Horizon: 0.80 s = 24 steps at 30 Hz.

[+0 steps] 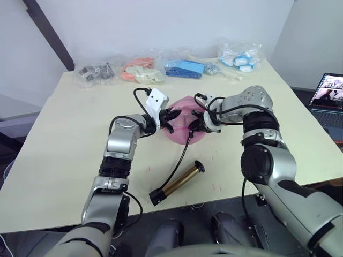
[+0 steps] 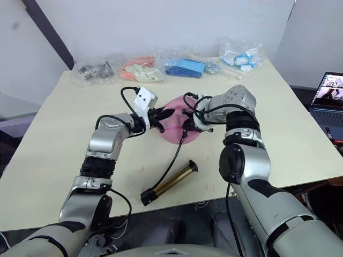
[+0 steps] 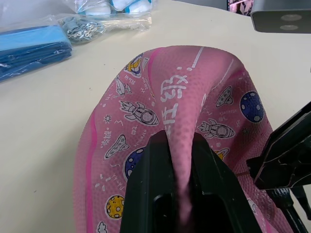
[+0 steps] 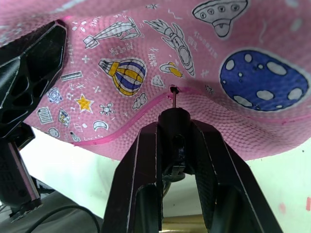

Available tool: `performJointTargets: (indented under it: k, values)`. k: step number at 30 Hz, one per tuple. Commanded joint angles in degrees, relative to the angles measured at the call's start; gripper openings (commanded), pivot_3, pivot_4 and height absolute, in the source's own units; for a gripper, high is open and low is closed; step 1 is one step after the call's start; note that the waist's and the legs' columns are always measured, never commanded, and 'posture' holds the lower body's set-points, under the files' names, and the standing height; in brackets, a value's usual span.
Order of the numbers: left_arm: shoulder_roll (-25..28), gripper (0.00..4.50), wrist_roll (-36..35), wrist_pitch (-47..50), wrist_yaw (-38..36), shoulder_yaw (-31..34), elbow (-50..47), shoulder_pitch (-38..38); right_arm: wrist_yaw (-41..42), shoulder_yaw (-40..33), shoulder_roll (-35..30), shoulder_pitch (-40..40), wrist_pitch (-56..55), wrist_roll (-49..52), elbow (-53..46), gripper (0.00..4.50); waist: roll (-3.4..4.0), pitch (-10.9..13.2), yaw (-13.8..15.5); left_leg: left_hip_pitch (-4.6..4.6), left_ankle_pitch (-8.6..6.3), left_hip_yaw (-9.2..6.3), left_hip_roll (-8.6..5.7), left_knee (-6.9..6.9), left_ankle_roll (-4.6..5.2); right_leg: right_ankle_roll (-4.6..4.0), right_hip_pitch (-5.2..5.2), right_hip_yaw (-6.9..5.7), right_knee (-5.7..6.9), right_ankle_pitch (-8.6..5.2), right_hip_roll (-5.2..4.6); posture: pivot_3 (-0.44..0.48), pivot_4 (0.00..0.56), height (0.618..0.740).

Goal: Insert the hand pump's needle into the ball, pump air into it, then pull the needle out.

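The pink ball [image 1: 181,107] is held up, limp and folded, over the middle of the table. My left gripper [image 3: 181,145] is shut on a raised fold of the ball [image 3: 184,92] from its left side. At the ball's right side, my right gripper [image 4: 175,128] is shut on the black fitting that carries the needle [image 4: 173,98]. The needle's tip meets a small hole on a dark pink seam of the ball [image 4: 204,73]; how deep it sits I cannot tell. The hand pump [image 1: 179,182] lies flat nearer the table's front edge. Its black hose [image 1: 181,158] runs up to my right gripper [image 1: 197,124].
Several plastic bags line the table's far edge: dark parts [image 1: 96,73], orange pieces [image 1: 140,69], blue items [image 1: 185,68], white and blue items [image 1: 241,57]. A laptop [image 1: 328,96] sits off the table to the right.
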Motion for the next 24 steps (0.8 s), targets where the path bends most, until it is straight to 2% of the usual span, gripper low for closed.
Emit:
performJointTargets:
  k: [1,7,11,24]
  values:
    - [-2.8,0.12,-1.7,3.0,-4.8,-6.8,1.2,2.7,4.7,4.2,2.6,0.3,-8.2,0.2,-0.4,0.35,0.00,0.0,-0.1,0.00,0.00,0.00,0.01,0.00,0.00,0.00,0.00,0.00,0.00,0.00,0.01,0.000,0.150,0.740]
    - [-3.1,0.12,-1.8,3.9,-3.8,-5.7,2.1,2.4,8.1,8.4,2.9,2.0,-9.8,-0.9,-0.8,0.35,-0.06,-0.4,-0.6,0.02,-0.01,-0.02,0.05,-0.03,-0.01,0.00,0.00,-0.01,-0.02,0.00,0.05,0.000,0.150,0.740]
    - [-3.4,0.12,-1.8,4.8,-3.2,-5.2,2.3,2.6,12.0,15.7,2.2,4.4,-11.6,-3.4,-3.6,0.35,0.01,-0.5,-0.9,0.04,-0.01,-0.04,0.09,-0.06,-0.02,0.01,0.01,-0.02,-0.03,-0.01,0.10,0.000,0.150,0.740]
    - [-3.9,0.12,-1.9,6.4,-3.0,-4.8,3.0,2.5,17.8,22.5,1.4,5.9,-15.2,-6.5,-4.8,0.35,0.06,-0.7,-1.2,0.09,-0.06,-0.04,0.32,-0.06,-0.10,0.01,0.01,-0.02,-0.05,-0.01,0.30,0.000,0.150,0.740]
